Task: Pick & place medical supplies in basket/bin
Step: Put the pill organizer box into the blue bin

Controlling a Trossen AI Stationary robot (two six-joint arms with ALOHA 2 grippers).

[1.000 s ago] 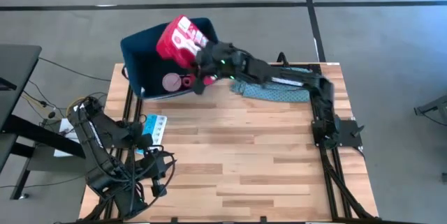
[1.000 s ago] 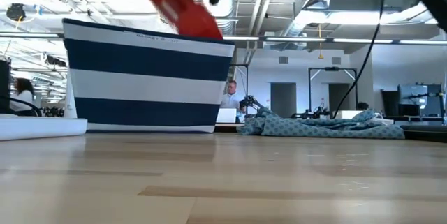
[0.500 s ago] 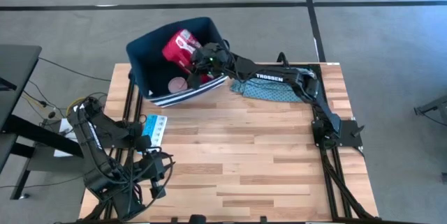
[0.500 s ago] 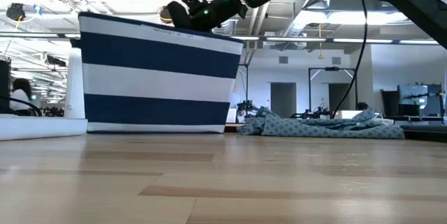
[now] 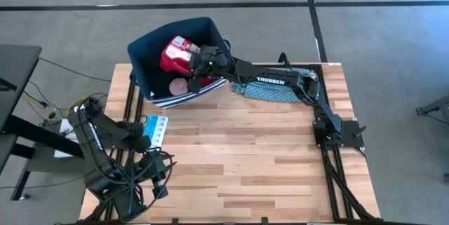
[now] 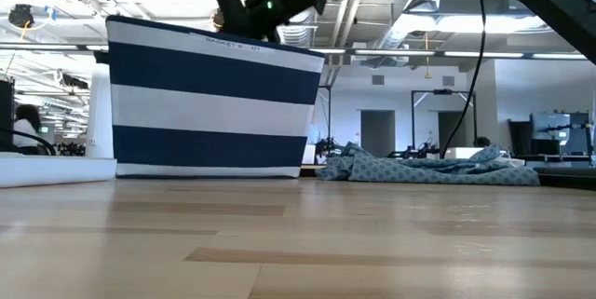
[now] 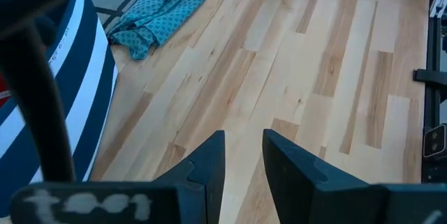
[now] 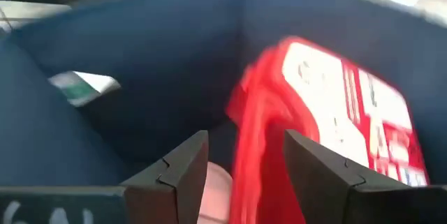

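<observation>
The right arm's forearm carries the white word "TROSSEN", readable from above as it stretches from its base at the tabletop's (image 5: 280, 162) right edge toward the far-left corner. The right gripper (image 5: 202, 62) sits over the near rim of the navy bin (image 5: 144, 50), its jaws parted and holding nothing; in its own wrist view the two fingers frame an empty gap, with the red plastic container (image 8: 328, 112) lying free just beyond them against the bin's inner wall. White printing covers the container's face, but none of it can be read. Beside the container in the bin lies a pink round tub (image 5: 179, 86), and a small white-and-green label (image 8: 84, 86) is sewn to the inner wall. Small lettering runs along the bin's white top stripe in the low view, too small to read.

The bin overhangs the tabletop's far-left corner and sits tilted. A teal patterned cloth (image 5: 273, 90) lies along the far edge under the right arm. A light-blue flat box (image 5: 156, 127) rests by the left edge, printed but unreadable. The left gripper (image 7: 241, 161) waits raised at the near-left corner, jaws narrowly apart and empty. The middle and near-right boards lie open.
</observation>
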